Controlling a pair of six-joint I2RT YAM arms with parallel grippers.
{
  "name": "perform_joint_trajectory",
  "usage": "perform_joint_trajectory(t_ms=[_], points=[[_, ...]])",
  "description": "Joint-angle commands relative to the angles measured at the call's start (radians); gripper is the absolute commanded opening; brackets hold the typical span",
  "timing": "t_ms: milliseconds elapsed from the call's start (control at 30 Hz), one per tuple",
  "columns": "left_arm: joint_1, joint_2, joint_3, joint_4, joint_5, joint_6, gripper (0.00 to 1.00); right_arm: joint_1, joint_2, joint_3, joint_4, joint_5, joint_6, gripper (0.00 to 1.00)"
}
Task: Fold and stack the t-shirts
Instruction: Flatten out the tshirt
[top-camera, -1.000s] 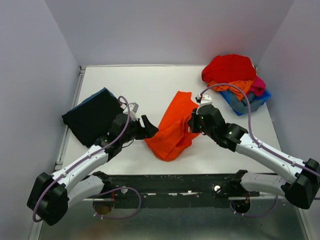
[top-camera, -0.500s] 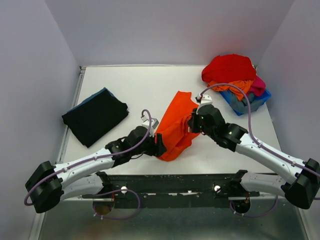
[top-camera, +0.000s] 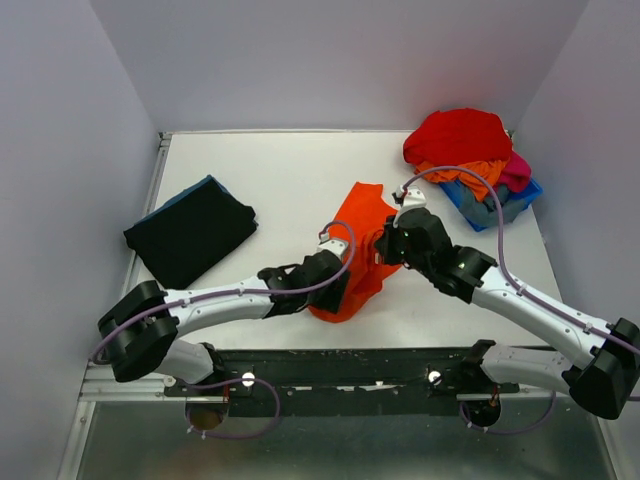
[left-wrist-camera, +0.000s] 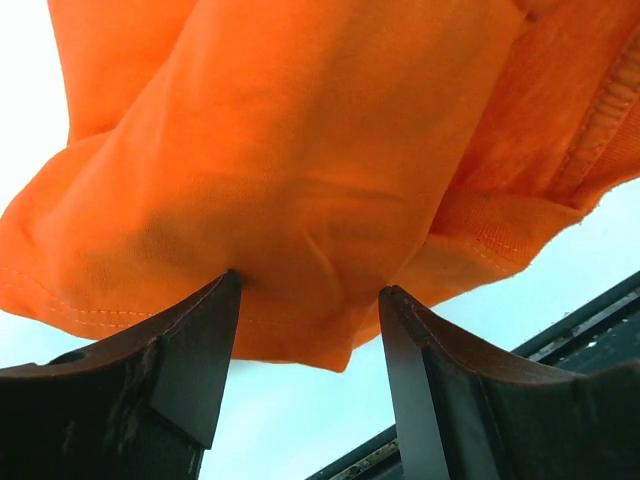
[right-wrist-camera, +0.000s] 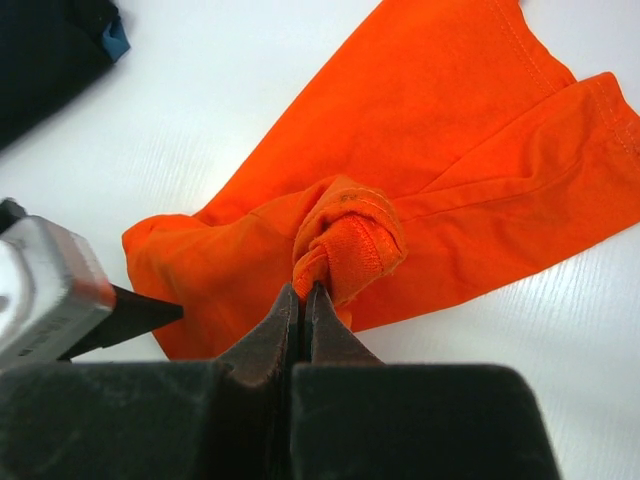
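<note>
An orange t-shirt (top-camera: 352, 245) lies crumpled in the middle of the white table (top-camera: 290, 170). My right gripper (top-camera: 384, 247) is shut on a bunched fold of its collar (right-wrist-camera: 345, 245) and holds it slightly raised. My left gripper (top-camera: 338, 296) is open at the shirt's near edge, and its fingertips (left-wrist-camera: 228, 285) touch the orange cloth (left-wrist-camera: 300, 200) on both sides. A folded black t-shirt (top-camera: 188, 231) lies at the left, over a blue one that shows only at its edge.
A blue bin (top-camera: 498, 200) at the back right holds a heap of red, orange, pink and grey shirts (top-camera: 458, 135). A black metal rail (top-camera: 350, 365) runs along the table's near edge. Grey walls close in the table on the left, back and right.
My left arm has swung from beside the black shirt rightward to the orange shirt's near edge. The right gripper has stayed shut on the shirt in the same place.
</note>
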Motion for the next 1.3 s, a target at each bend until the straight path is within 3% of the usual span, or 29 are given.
perform_joint_trajectory(t_ms=[0, 100, 167, 200, 300, 333, 467, 700, 1033, 1133, 1267], points=[[-0.024, 0.069, 0.036, -0.041, -0.024, 0.028, 0.72, -0.008, -0.013, -0.008, 0.019, -0.015, 0.014, 0.01], [-0.034, 0.118, 0.044, -0.043, -0.016, 0.027, 0.72, -0.012, -0.01, -0.011, 0.021, -0.014, 0.018, 0.01], [-0.034, 0.152, 0.051, -0.046, -0.017, 0.027, 0.65, -0.018, -0.009, -0.015, 0.021, -0.011, 0.023, 0.01], [-0.034, 0.166, 0.057, -0.049, -0.019, 0.027, 0.54, -0.021, -0.007, -0.02, 0.021, -0.008, 0.027, 0.01], [-0.034, 0.195, 0.083, -0.061, -0.033, 0.024, 0.06, -0.052, 0.008, -0.025, 0.021, 0.002, 0.046, 0.01], [-0.034, 0.196, 0.105, -0.077, -0.054, 0.021, 0.0, -0.073, 0.017, -0.023, 0.018, -0.007, 0.052, 0.01], [-0.015, 0.164, 0.2, -0.165, -0.21, 0.037, 0.0, -0.165, 0.073, 0.035, 0.013, -0.049, 0.026, 0.01], [0.182, 0.094, 0.462, -0.264, -0.163, 0.083, 0.0, -0.273, 0.205, 0.354, -0.071, -0.086, -0.08, 0.01], [0.353, 0.253, 1.232, -0.597, -0.295, 0.201, 0.0, -0.316, 0.386, 1.111, -0.296, -0.202, -0.226, 0.01], [0.365, 0.198, 1.309, -0.58, -0.29, 0.24, 0.0, -0.316, 0.39, 1.264, -0.339, -0.302, -0.246, 0.01], [0.364, 0.069, 1.289, -0.555, -0.286, 0.248, 0.0, -0.316, 0.314, 1.24, -0.321, -0.538, -0.207, 0.01]])
